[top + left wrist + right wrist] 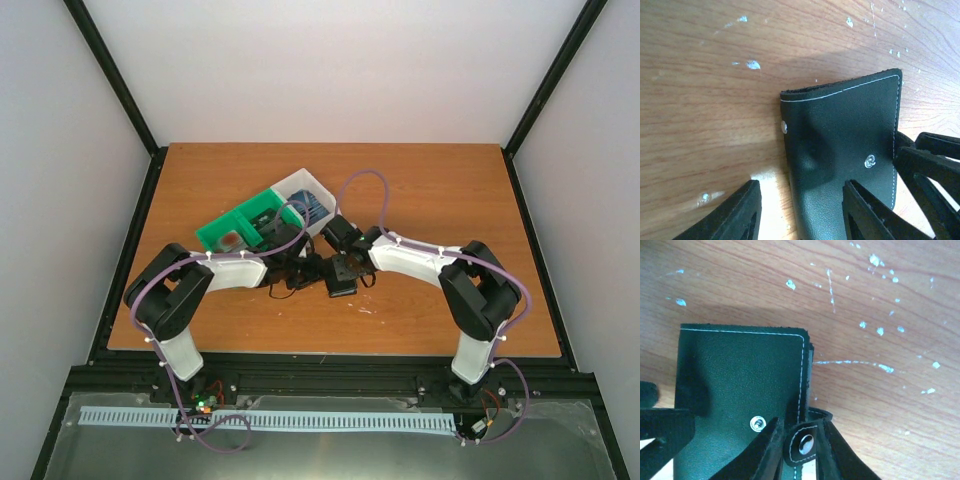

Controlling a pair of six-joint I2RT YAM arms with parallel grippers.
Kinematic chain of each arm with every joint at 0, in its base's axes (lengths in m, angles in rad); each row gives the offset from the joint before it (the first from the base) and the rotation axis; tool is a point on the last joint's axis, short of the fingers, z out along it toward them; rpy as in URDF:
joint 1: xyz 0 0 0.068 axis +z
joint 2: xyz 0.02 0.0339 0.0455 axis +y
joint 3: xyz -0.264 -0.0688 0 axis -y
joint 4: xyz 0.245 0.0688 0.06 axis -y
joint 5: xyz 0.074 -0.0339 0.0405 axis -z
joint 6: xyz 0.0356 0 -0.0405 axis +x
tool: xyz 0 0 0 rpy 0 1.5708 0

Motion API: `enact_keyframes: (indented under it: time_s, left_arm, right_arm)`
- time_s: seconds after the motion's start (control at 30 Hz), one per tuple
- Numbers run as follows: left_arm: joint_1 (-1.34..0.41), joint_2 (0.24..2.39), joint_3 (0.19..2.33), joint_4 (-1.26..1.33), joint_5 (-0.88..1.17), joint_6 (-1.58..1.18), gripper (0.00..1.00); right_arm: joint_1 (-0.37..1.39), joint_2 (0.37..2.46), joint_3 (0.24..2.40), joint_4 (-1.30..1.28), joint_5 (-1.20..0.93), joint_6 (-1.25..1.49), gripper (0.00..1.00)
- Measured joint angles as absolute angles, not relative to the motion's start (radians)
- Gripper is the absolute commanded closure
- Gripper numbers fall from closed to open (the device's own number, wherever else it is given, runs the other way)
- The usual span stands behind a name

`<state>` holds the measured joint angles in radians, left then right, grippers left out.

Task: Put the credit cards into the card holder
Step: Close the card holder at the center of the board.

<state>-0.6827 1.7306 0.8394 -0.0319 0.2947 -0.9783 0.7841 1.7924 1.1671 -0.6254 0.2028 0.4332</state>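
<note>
Over card holder (745, 385), right claw (799, 450) (downturned).

Green-and-white bin (213, 236) on wooden table (430, 190), left of centre; white flecks (875, 260), possibly paint, across wood.

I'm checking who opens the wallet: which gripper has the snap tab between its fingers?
The right gripper: the snap tab sits between its fingers. The left gripper straddles a side edge of the wallet, away from the tab.

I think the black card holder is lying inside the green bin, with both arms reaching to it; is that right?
Not quite: the card holder lies on the wooden table, outside the bin, as the left wrist view shows. Both arms do reach to it.
</note>
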Motion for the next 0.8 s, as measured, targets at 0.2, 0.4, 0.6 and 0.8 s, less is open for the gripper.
enact_keyframes:
  time_s: [0.2,0.4,0.6,0.8]
  left_arm:
    - [-0.683,1.731,0.839,-0.031,0.294,-0.978,0.54]
    - [-0.683,1.731,0.839,-0.031,0.294,-0.978,0.53]
    - [-0.683,1.731,0.839,-0.03,0.296,-0.978,0.53]
    - [-0.683,1.735,0.839,-0.022,0.3,-0.978,0.56]
  right_arm:
    - [0.786,1.792,1.174,-0.643,0.231,0.439,0.97]
    - [0.786,1.792,1.175,-0.644,0.231,0.443,0.97]
    - [0.786,1.789,1.174,-0.633,0.215,0.445,0.97]
    - [0.786,1.779,1.173,-0.599,0.164,0.446,0.97]
